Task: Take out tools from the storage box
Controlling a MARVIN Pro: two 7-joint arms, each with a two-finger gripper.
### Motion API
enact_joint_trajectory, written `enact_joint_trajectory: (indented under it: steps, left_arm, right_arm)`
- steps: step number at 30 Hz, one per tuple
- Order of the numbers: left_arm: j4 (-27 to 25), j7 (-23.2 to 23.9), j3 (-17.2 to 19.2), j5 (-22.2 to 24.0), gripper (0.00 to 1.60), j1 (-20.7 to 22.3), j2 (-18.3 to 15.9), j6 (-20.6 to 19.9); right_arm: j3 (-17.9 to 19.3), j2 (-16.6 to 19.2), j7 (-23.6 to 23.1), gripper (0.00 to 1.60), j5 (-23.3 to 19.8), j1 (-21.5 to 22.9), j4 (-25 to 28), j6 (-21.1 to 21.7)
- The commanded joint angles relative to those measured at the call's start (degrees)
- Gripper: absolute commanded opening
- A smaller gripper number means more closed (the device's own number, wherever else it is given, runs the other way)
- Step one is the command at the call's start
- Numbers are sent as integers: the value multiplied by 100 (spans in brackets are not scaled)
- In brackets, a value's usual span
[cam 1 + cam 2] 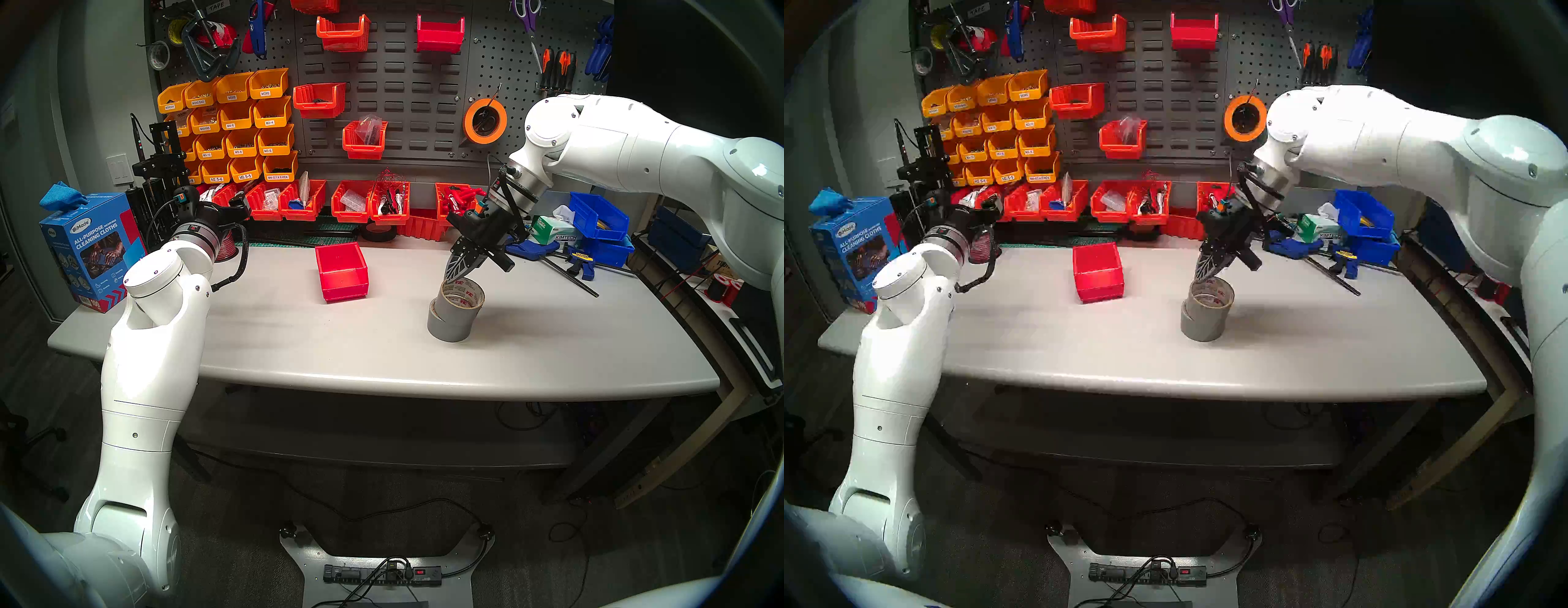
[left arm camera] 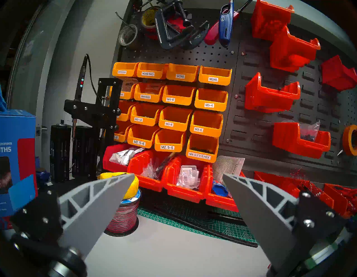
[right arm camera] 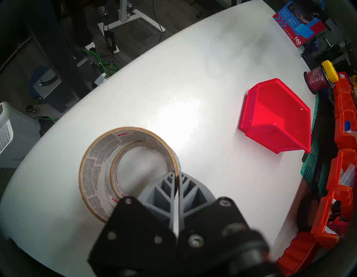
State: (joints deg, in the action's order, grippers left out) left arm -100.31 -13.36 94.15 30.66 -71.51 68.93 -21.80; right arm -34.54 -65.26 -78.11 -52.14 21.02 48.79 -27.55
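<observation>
Red storage box sits alone mid-surface. At its 4 o'clock, two stacked duct tape rolls; right gripper pinched shut on the upper roll's rim. Left gripper spread apart, at 9 o'clock.

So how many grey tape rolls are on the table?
2, stacked right of the red box: the top roll sits tilted on the bottom roll. None seen in the box.

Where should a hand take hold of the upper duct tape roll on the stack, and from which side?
Probably across the wall of the upper duct tape roll, coming from above. It sits tilted, slightly offset on the lower duct tape roll, with its open core facing up, so one finger can drop inside the core and the other outside. The right hand sits shut at its far rim. A side approach risks pushing it off the stack.
</observation>
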Motion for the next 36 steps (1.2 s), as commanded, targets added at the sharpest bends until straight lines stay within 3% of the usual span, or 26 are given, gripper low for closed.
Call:
enact_joint_trajectory:
  steps: [1, 3, 5, 6, 8, 10, 12, 24, 36]
  left_arm:
    - [-67, -14, 10, -5, 160, 83, 10, 36]
    - [-67, -14, 10, -5, 160, 83, 10, 36]
    - [-67, -14, 10, -5, 160, 83, 10, 36]
    - [-67, -15, 10, -5, 160, 83, 10, 36]
    - [-67, -15, 10, -5, 160, 83, 10, 36]
    - [-67, -15, 10, -5, 160, 83, 10, 36]
    - [-67, -15, 10, -5, 160, 83, 10, 36]
    - [-67, -15, 10, -5, 160, 83, 10, 36]
    - [-67, -13, 10, -4, 160, 82, 9, 35]
  right_arm:
    - [-240, -97, -590, 0, -156, 302, 42, -72]
    - [-347, -121, -563, 0, -191, 346, 59, -108]
    - [-461, -135, -460, 48, -224, 392, 94, -146]
    - [-482, -149, -511, 102, -254, 400, 80, -161]
    - [-578, -173, -483, 136, -302, 437, 87, -204]
    - [-667, -196, -457, 151, -345, 472, 97, -245]
    - [-768, -215, -371, 160, -379, 512, 121, -283]
    - [-1252, -369, -160, 160, -656, 695, 88, -552]
    - [-1409, -659, 157, 160, -983, 800, -334, -780]
